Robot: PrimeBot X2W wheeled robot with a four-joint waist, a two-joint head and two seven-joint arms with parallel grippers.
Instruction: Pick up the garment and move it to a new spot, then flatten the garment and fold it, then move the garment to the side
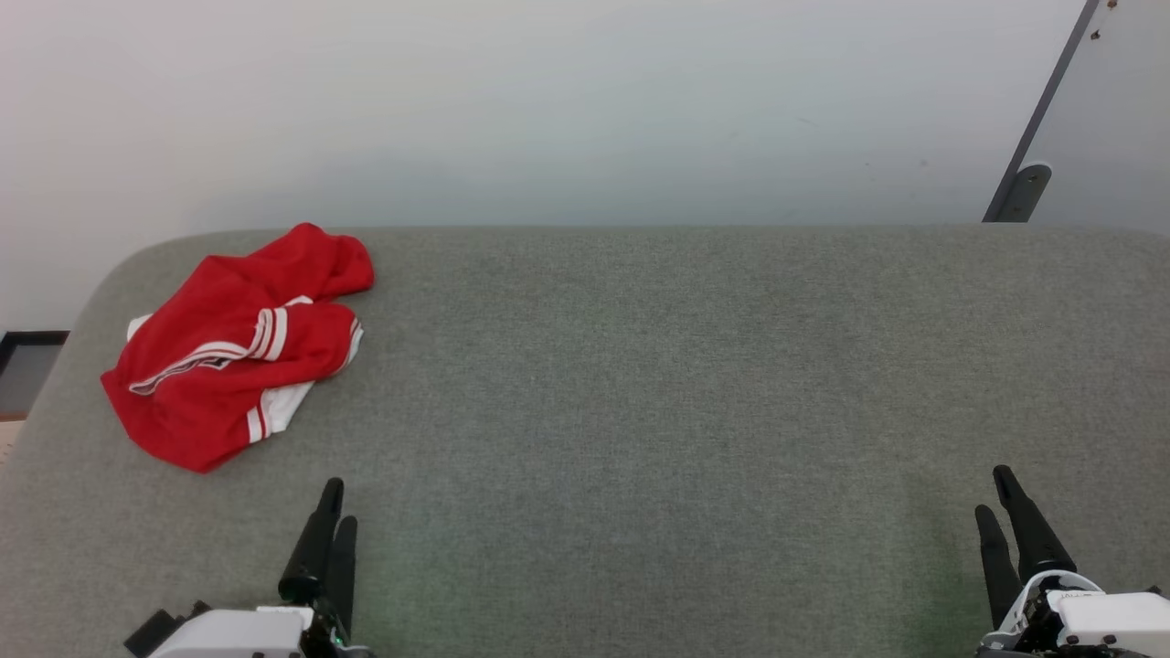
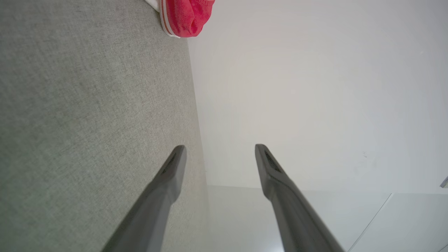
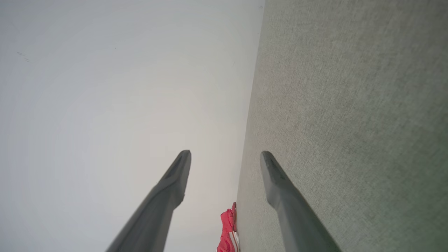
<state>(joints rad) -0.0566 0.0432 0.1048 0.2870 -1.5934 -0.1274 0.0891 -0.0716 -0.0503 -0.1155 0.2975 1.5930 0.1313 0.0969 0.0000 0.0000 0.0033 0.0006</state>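
Down at the near left, white-housed left gripper with two long dark fingers, low over the surface, pointing away toward the far edge and leaning slightly right. Over at the near right, matching white-housed right gripper, likewise low and pointing away, leaning slightly left.

Left gripper's tapered fingers spread wide in the left wrist view, bare gap between the tips, nothing held, nothing touched. Right gripper's fingers spread just as wide in the right wrist view, also holding and touching nothing.

Far off at the back left corner, soft bright-red garment with white sleeve ends and thin white-and-red stripe trim, crumpled in a heap, well apart from both grippers, nearer the left one. Red-and-white edge of it at the top of the left wrist view, and a sliver low between the fingers in the right wrist view. Underneath everything, broad grey-green woven padded surface with rounded far corners. Behind, plain pale wall; at the far right, light grey panel with a dark slanted metal edge
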